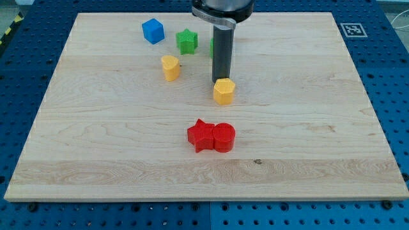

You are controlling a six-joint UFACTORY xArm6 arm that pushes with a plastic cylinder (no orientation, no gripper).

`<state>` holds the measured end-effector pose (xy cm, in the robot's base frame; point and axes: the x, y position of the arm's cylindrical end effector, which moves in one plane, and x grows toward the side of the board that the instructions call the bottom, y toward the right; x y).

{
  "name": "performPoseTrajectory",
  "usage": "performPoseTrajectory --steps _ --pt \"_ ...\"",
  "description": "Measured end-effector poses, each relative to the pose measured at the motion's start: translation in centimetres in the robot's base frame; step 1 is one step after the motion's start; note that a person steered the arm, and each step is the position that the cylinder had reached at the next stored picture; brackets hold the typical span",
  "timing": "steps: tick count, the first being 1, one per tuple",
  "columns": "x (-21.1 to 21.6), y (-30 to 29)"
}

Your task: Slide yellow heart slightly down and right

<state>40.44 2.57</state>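
The yellow heart (pixel 170 67) lies in the upper middle of the wooden board (pixel 96 140). My tip (pixel 220 81) is to the heart's right and a little lower, well apart from it. The tip stands right at the top edge of a yellow hexagon (pixel 223 92), seemingly touching it. The dark rod rises from there to the view's top.
A blue cube (pixel 153 30) and a green star (pixel 186 41) lie above the heart. A second green block (pixel 211 46) is mostly hidden behind the rod. A red star (pixel 200 135) and a red cylinder (pixel 224 137) touch each other below the hexagon.
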Motion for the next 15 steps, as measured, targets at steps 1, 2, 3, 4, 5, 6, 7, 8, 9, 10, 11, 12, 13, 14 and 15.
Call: performPoseTrajectory --steps 1,2,3,4,5,6,7,8,9,10,11,12,13,14,15 --pt "-2.6 -0.5" --pt "-5.8 -1.9" --pt "-6.2 -4.5" --pt "-6.2 -8.1" --pt "-6.2 -10.4" --pt "-5.1 -10.5" --pt "-3.4 -10.3" --pt "-1.8 -9.7" --pt "-1.9 -10.4" --pt "-4.2 -13.9" --pt "-3.5 -16.4" --pt "-1.0 -16.4" --pt "-0.6 -15.1" --pt "0.3 -13.3" --pt "1.9 -12.0"
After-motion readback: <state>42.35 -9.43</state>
